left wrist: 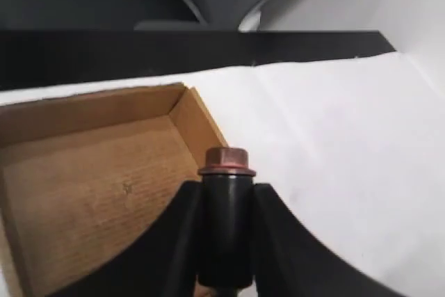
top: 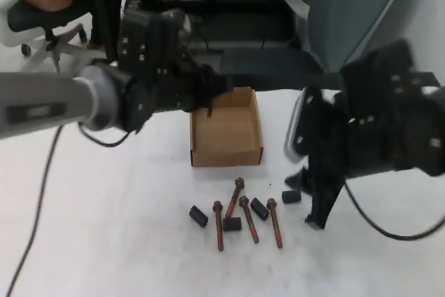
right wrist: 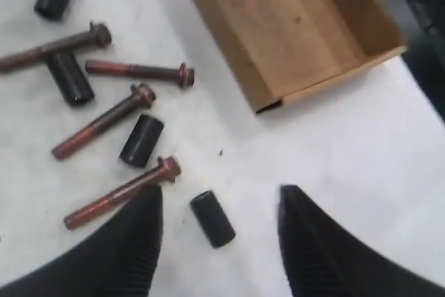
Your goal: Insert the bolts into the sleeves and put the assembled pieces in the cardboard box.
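Dropping step, I think: left pincer (left wrist: 226,203) grips the bolt-in-sleeve (left wrist: 224,227) by the cardboard box (left wrist: 198,126) wall. Next, shift over the box and let go. Nearby, the right pincer (right wrist: 219,199) hangs wide above a loose sleeve (right wrist: 213,219).

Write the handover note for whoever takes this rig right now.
Left gripper: shut on an assembled bolt-and-sleeve piece, above the cardboard box rim.
Right gripper: open, over the loose parts.
On the bench in front of the box: four bolts and four sleeves, all separate.
Done: one piece assembled, not yet in the box.
Left: drop it in, then assemble and box the other four.
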You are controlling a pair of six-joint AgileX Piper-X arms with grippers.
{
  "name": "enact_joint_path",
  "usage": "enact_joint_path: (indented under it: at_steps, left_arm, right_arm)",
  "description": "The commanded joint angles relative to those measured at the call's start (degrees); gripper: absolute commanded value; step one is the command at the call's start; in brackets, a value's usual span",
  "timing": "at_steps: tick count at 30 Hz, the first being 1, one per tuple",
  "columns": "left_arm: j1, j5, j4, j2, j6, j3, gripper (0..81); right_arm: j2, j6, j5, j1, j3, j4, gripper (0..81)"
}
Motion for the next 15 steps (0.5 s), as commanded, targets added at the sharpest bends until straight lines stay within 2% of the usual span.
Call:
enact_joint_path:
  at_steps: [1, 3, 5, 7, 9, 10, 13, 15]
  left_arm:
    - [0.1, 1.6, 2.6, 3.5, -1.8, -4.2, 0.6]
    - [0.1, 1.6, 2.1, 5.3, -1.3, -5.5, 6.3]
    - [0.1, 1.5, 0.5, 6.8, -1.1, -6.3, 17.5]
    - [0.1, 1.5, -1.6, 8.1, -1.3, -6.7, 36.4]
    - [0.1, 2.4, -1.5, 8.3, -1.2, -6.7, 61.9]
    - [0.1, 2.5, -0.8, 8.3, -1.2, -6.7, 70.0]
    - [0.2, 2.8, 1.7, 7.9, -1.2, -6.7, 70.0]
    - [0.8, 5.9, 3.3, 7.8, -1.9, -6.7, 70.0]
  right_arm:
    - [5.2, -7.4, 1.9, -0.2, -2.4, 2.6, 47.7]
    - [8.1, -8.8, 3.6, -0.2, -3.2, 1.3, 47.7]
    - [10.6, -8.4, 4.4, -0.2, -4.0, -0.4, 47.7]
    - [13.3, -9.2, 4.3, -0.2, -5.2, -0.7, 47.7]
    - [15.0, -12.4, 4.9, -0.2, -6.1, 0.1, 47.6]
    - [15.7, -14.1, 6.0, -0.2, -6.3, 0.2, 46.3]
    - [16.9, -18.8, 9.2, -0.2, -6.6, 1.1, 36.5]
    - [17.1, -19.8, 9.3, -0.2, -6.6, 1.0, 29.4]
